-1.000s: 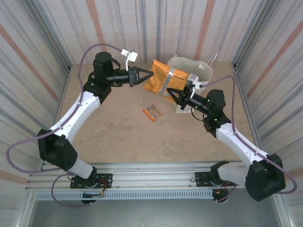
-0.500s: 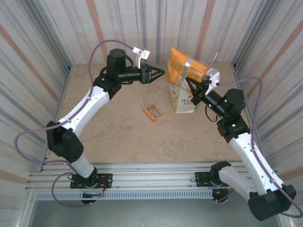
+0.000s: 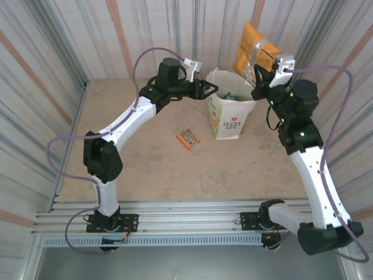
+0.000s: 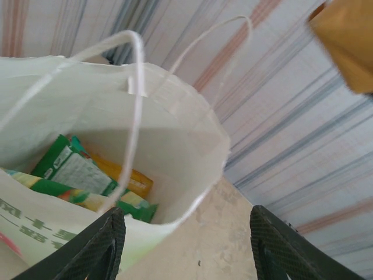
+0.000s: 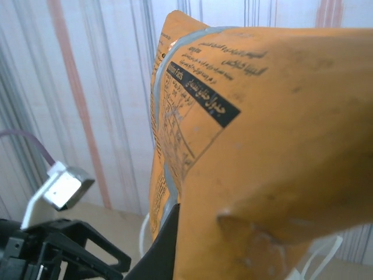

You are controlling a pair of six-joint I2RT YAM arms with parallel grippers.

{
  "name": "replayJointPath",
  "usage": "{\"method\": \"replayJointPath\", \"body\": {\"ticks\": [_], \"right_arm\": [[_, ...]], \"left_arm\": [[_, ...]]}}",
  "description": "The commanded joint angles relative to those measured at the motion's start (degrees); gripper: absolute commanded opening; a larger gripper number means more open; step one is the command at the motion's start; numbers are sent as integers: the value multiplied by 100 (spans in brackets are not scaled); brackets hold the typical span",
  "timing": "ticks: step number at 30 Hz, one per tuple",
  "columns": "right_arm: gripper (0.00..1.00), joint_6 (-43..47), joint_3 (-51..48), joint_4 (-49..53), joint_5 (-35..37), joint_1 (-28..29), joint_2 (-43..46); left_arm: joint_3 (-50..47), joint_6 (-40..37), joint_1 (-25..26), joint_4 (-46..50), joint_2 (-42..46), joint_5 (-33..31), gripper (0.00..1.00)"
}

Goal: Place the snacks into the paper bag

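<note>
Step in hand: carrying a snack to the bag. Right pincer [image 3: 260, 73] is clamped on a large orange packet [image 3: 254, 51], held high. The paper bag [image 3: 227, 116] stands upright below it, offset toward the left arm. Left pincer [image 3: 212, 90] is spread wide and empty, the bag rim just ahead of it. Next, probably: centre the packet over the mouth, lower, release. One small packet [image 3: 187, 138] lies on the bench [image 3: 145, 163], behind both pincers. Versus 0.5 s earlier: the packet is higher and the left pincer nearer the rim.

Arabic lines and a nutrition table on the orange packet [image 5: 274, 151], paper bag [image 3: 220, 119] lettering green, reading LOVE LIFE
</note>
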State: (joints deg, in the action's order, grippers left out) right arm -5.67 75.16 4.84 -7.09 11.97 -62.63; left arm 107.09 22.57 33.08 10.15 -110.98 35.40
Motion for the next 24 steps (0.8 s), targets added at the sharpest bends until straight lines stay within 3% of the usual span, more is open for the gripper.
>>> {"method": "replayJointPath", "body": {"ticks": [1,8,13,19,24], "right_arm": [[1,135,324,543,140,-37,-417],[1,207,851,1210,-35,-39,-1272],[1,327,1044,1705,5,-34,-1574],[1,641,1357,2486,64,-37,-1876],[1,889,1606,2888,50,-23,-2241]], "left_arm": [[459,83,16,182,-227,-285,60],[938,121,27,152,-649,-309,54],[1095,81,25,146,-811,-261,39],[1100,-14,21,200,-784,-179,4],[948,-111,24,193,-621,-129,0]]}}
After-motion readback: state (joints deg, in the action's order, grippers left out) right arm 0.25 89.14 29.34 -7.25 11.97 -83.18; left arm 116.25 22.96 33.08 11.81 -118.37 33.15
